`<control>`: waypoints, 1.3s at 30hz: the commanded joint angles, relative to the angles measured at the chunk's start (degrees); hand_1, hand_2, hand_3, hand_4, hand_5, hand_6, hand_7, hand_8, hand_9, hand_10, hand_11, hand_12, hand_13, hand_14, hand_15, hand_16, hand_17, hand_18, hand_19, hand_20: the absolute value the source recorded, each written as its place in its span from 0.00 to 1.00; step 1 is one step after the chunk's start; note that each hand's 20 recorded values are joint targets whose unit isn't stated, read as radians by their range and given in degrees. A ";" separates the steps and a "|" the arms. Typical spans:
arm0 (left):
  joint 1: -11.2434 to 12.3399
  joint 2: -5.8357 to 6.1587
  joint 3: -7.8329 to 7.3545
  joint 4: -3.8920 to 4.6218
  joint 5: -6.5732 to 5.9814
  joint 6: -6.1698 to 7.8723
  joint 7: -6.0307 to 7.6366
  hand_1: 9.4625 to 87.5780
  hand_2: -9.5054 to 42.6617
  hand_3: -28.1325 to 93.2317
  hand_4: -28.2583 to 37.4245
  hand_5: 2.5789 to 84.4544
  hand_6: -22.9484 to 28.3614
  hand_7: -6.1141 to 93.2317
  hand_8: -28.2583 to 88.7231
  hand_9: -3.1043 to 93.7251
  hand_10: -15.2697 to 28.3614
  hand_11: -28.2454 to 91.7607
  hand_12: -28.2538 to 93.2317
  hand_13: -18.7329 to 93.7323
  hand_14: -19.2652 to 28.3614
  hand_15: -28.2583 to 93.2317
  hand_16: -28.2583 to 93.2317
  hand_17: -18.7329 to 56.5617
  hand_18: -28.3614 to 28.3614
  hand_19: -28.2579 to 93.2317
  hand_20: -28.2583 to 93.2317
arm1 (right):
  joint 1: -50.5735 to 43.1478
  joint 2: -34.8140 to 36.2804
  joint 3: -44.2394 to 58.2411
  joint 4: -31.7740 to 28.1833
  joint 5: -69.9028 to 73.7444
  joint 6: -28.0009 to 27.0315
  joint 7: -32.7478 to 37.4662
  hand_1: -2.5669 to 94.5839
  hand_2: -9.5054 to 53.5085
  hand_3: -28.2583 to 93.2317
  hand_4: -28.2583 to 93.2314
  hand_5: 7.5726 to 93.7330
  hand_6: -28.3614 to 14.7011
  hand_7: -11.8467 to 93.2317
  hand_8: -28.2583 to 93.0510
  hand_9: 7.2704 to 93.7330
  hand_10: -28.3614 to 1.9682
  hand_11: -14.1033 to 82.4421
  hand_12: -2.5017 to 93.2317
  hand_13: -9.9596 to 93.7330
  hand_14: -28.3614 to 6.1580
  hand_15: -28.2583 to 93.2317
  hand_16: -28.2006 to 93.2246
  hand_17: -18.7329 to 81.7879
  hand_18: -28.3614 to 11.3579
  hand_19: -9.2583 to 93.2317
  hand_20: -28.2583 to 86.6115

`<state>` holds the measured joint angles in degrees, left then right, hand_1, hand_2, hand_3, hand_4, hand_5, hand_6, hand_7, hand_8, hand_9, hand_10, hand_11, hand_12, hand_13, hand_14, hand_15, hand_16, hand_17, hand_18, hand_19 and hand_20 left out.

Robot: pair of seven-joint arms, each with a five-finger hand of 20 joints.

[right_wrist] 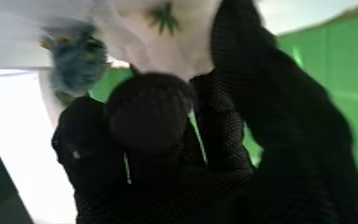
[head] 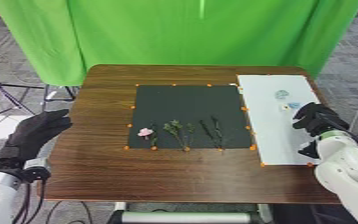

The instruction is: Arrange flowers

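From where I'm standing, the flowers lie in a loose row on a black mat [head: 189, 100] set on the brown tabletop [head: 158, 180]. In the head view, a pink flower [head: 146, 132] is at the left end of that row. Next along come leafy green sprigs [head: 173, 128], and to the right of those, thin dark sprigs [head: 216, 125]. They all lie on the half of the mat nearer the robot.

A long white sheet [head: 278, 135] lies just to the right of the mat, and orange markers [head: 254, 147] dot the edges of both. On the sheet there's a pale green bunch [head: 281, 94], with a blue flower [head: 293, 105] a little nearer the robot.

The right hand [head: 310, 118] is over the right side of the sheet, close by the blue flower. In the right wrist view, a whitish thing with a green, star-shaped bit [right_wrist: 164, 19] is right up by this hand, with a fluffy blue bloom beside it. I can't tell whether the hand is pinching anything.

The left hand [head: 39, 131] is beside the tabletop's left edge, well apart from the flowers, its fingers loosely straight. Behind the tabletop hangs a bright green curtain [head: 184, 35].
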<state>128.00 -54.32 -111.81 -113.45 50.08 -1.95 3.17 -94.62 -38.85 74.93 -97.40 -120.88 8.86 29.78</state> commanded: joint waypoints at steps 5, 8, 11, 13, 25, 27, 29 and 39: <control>0.46 0.21 -0.49 -0.59 0.17 -0.60 -0.29 0.23 0.10 0.73 0.17 0.54 0.53 0.19 0.20 0.50 0.66 0.42 0.36 0.47 0.79 0.40 0.27 0.28 0.78 0.32 0.38 | 3.76 3.33 -5.03 -4.14 -0.77 12.37 -2.34 0.71 0.00 0.68 0.09 0.84 0.65 0.32 0.32 0.85 0.54 0.19 0.39 0.97 0.78 0.75 0.48 0.81 0.40 1.00 0.75; 1.28 0.16 -1.33 -0.99 0.31 -0.65 -0.27 0.23 0.10 0.73 0.17 0.54 0.53 0.19 0.20 0.50 0.66 0.42 0.36 0.47 0.79 0.40 0.27 0.28 0.78 0.32 0.38 | 8.38 4.81 -7.40 -7.51 2.21 11.30 -3.49 0.71 0.00 0.68 0.09 0.85 0.66 0.32 0.32 0.85 0.54 0.19 0.39 0.97 0.79 0.75 0.48 0.81 0.40 1.00 0.75; 2.21 0.12 -2.10 -1.31 0.02 0.05 -0.02 0.23 0.10 0.73 0.17 0.54 0.53 0.19 0.20 0.50 0.66 0.42 0.36 0.47 0.79 0.40 0.27 0.28 0.78 0.32 0.38 | 16.29 5.39 -13.36 -9.51 8.52 8.95 -5.15 0.72 0.00 0.68 0.08 0.86 0.66 0.32 0.31 0.86 0.55 0.19 0.39 0.97 0.79 0.75 0.48 0.81 0.40 1.00 0.76; 3.50 -0.58 -3.11 -1.96 -0.29 0.78 -0.32 0.23 0.10 0.73 0.17 0.54 0.54 0.19 0.20 0.50 0.66 0.42 0.36 0.47 0.79 0.40 0.27 0.28 0.78 0.32 0.38 | 24.46 4.21 -19.99 -9.30 13.84 6.97 -7.18 0.72 0.00 0.68 0.08 0.86 0.66 0.32 0.31 0.86 0.54 0.19 0.39 0.97 0.79 0.75 0.49 0.81 0.40 1.00 0.76; 0.88 0.72 -0.08 -0.89 -0.45 1.54 1.30 0.22 0.10 0.74 0.16 0.54 0.54 0.20 0.20 0.50 0.66 0.42 0.36 0.48 0.79 0.40 0.27 0.28 0.77 0.31 0.38 | 45.59 -11.05 -40.97 -5.82 17.29 4.28 -13.08 0.71 0.00 0.68 0.08 0.86 0.66 0.31 0.31 0.87 0.54 0.18 0.39 0.97 0.79 0.75 0.49 0.81 0.40 1.00 0.76; 0.47 0.93 0.12 -0.58 -0.58 1.59 1.28 0.22 0.10 0.74 0.15 0.54 0.54 0.20 0.20 0.50 0.67 0.42 0.36 0.48 0.79 0.40 0.27 0.28 0.77 0.31 0.38 | 46.70 -13.16 -42.82 -4.48 17.68 4.20 -13.07 0.71 0.00 0.68 0.08 0.87 0.66 0.31 0.31 0.87 0.55 0.18 0.39 0.97 0.79 0.75 0.49 0.81 0.40 1.00 0.76; 0.59 1.08 0.11 -0.61 -0.65 1.88 1.37 0.22 0.11 0.74 0.15 0.54 0.54 0.20 0.20 0.50 0.67 0.42 0.36 0.48 0.79 0.40 0.27 0.28 0.77 0.31 0.38 | 47.24 -15.11 -44.41 -3.15 17.45 4.18 -12.88 0.71 0.00 0.68 0.08 0.87 0.66 0.31 0.31 0.87 0.54 0.18 0.39 0.97 0.79 0.75 0.49 0.81 0.40 1.00 0.76; -0.41 2.30 0.31 -0.24 -0.64 1.18 1.30 0.22 0.10 0.74 0.16 0.54 0.54 0.19 0.20 0.50 0.67 0.43 0.36 0.48 0.79 0.40 0.27 0.28 0.77 0.32 0.38 | 51.35 -23.24 -52.12 2.77 16.55 -1.04 -11.01 0.72 0.00 0.68 0.09 0.88 0.67 0.31 0.29 0.88 0.55 0.18 0.38 0.97 0.79 0.76 0.49 0.82 0.39 1.00 0.77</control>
<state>127.74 -52.85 -111.42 -113.73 49.59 -0.35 4.54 -45.55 -56.50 26.80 -97.70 -102.86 12.74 17.71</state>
